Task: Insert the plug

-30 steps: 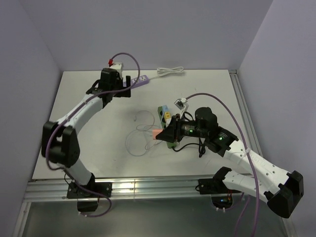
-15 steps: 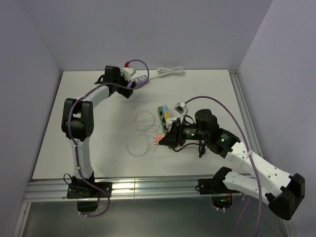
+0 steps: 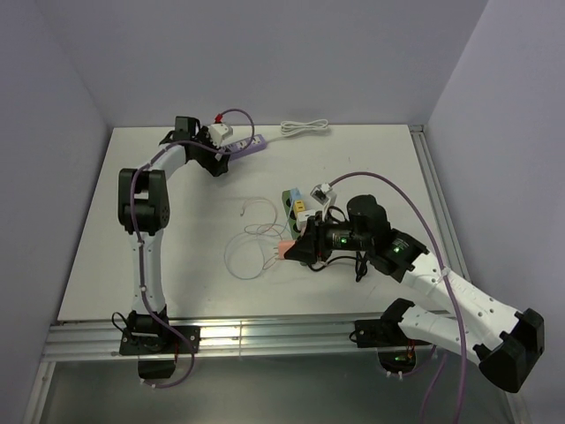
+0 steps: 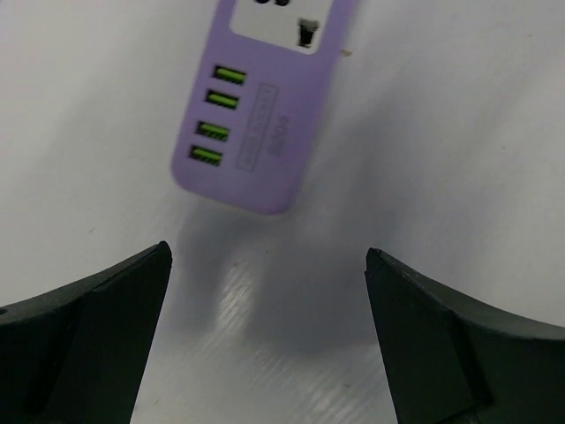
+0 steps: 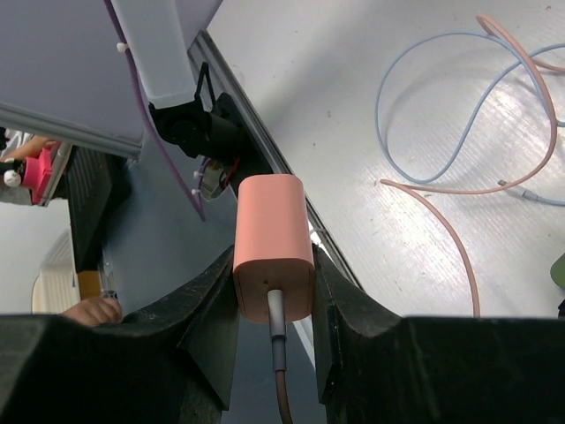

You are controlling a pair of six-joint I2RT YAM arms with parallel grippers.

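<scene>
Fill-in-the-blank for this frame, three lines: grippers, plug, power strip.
1. The right gripper is shut on a ____ charger plug.
2. The left gripper hangs open over the ____ power strip.
3. On that strip's near end sit ____ green USB ports.

Missing words: pink; purple; four.

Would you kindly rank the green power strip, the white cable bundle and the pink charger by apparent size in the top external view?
Largest, unranked: the green power strip, partly hidden by the right gripper, and the white cable bundle look alike.
Smallest: the pink charger, clearly.
</scene>
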